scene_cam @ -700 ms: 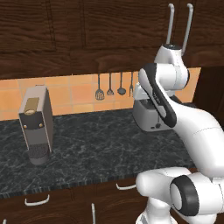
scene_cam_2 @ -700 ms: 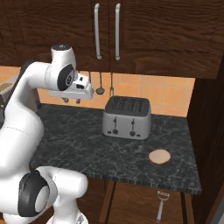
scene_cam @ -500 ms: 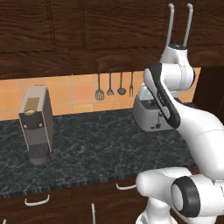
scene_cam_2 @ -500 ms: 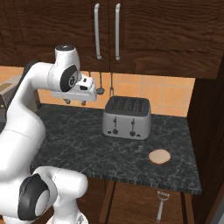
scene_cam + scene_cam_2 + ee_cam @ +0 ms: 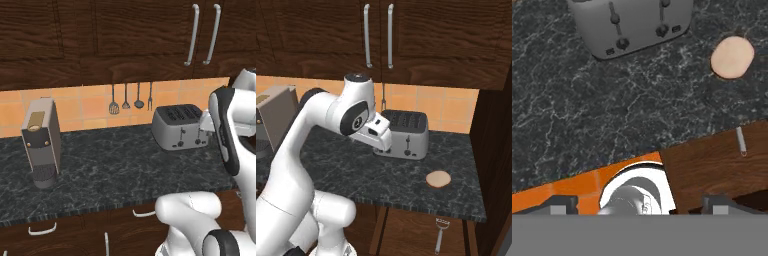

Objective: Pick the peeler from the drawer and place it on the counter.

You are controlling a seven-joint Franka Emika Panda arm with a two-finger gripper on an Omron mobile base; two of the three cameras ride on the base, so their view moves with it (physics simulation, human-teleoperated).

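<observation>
One toaster (image 5: 403, 133) and one round disc (image 5: 438, 178) sit on the counter (image 5: 386, 180); bare room near its edge; gripper (image 5: 639, 202) spread wide, empty.

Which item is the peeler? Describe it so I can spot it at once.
Follow the black marbled counter to its right front edge, below the round tan disc. There, in the open drawer, lies the peeler: small, slim, grey, with a forked head, unlike the long dark utensils hung on the wall.

Open room: broad bare stretch of the black marbled stone counter (image 5: 115, 170) mid-span.
Obstacles: boxy silver toaster (image 5: 403, 132) at back; tan round disc (image 5: 438, 178) near front edge; grey coffee machine (image 5: 41, 141) far left.
</observation>
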